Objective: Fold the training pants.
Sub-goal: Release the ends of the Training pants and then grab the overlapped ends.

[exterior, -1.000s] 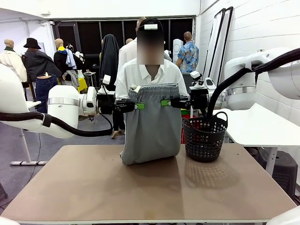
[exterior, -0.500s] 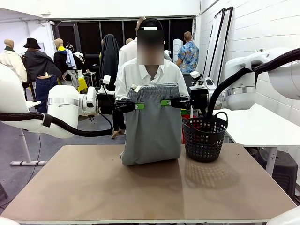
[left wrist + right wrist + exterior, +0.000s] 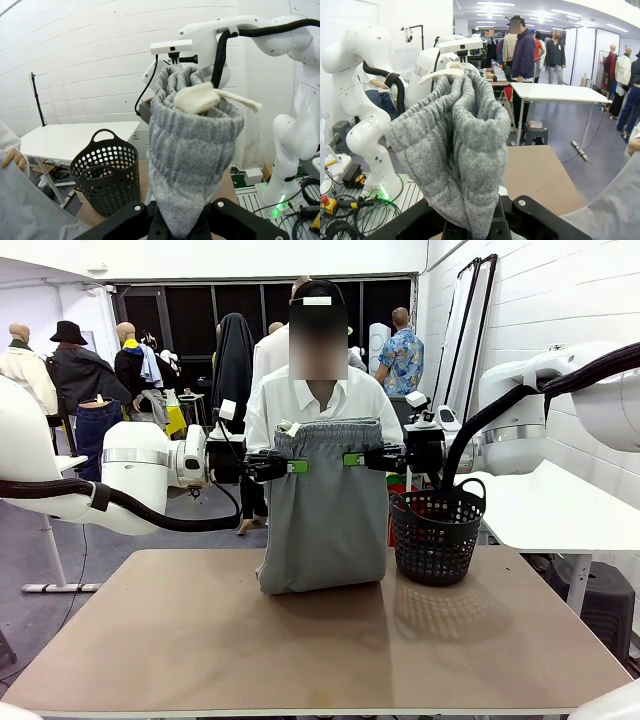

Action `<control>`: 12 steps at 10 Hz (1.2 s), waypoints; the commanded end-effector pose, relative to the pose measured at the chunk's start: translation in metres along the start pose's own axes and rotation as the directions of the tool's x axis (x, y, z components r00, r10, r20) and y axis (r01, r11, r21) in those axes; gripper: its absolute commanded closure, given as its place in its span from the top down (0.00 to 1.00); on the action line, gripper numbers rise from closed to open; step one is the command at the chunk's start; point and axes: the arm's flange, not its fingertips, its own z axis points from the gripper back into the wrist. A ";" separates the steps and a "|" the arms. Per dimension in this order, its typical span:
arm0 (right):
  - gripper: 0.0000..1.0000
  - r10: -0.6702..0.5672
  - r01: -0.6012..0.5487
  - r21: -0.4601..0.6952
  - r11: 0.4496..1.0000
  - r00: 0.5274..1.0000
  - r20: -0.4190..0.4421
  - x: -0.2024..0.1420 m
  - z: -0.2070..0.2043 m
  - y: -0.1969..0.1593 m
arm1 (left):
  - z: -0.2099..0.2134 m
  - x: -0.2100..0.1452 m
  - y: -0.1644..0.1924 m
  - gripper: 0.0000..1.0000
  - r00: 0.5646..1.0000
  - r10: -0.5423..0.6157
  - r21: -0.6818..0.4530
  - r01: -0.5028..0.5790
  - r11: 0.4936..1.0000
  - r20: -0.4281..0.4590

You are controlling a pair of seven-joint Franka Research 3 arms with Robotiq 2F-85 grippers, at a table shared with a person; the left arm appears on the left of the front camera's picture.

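Note:
The light-grey training pants (image 3: pixel 325 515) hang folded above the table, their waistband up and their lower fold resting on the tabletop. My left gripper (image 3: pixel 296 466) is shut on the waistband's left edge, and my right gripper (image 3: pixel 352 459) is shut on its right edge. In the left wrist view the bunched waistband (image 3: pixel 192 150) with a white drawstring rises from between my left gripper's (image 3: pixel 182 231) jaws. In the right wrist view the gathered waistband (image 3: pixel 455 145) is pinched in my right gripper (image 3: pixel 470 231).
A black perforated basket (image 3: pixel 436 533) stands on the brown table (image 3: pixel 300 650) just right of the pants. A person in a white shirt (image 3: pixel 315 400) stands behind the pants at the far side. A white side table (image 3: pixel 560 505) is at the right.

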 end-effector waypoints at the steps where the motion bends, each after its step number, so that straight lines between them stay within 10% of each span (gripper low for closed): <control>1: 0.00 0.001 -0.001 0.013 1.000 1.000 0.008 0.001 0.000 0.003 | 0.000 0.003 -0.002 0.00 1.000 0.002 0.011 -0.002 1.000 0.011; 12: 0.00 0.001 -0.001 0.013 1.000 1.000 0.008 0.001 0.000 0.003 | 0.000 0.003 -0.002 0.00 1.000 0.002 0.011 -0.002 1.000 0.011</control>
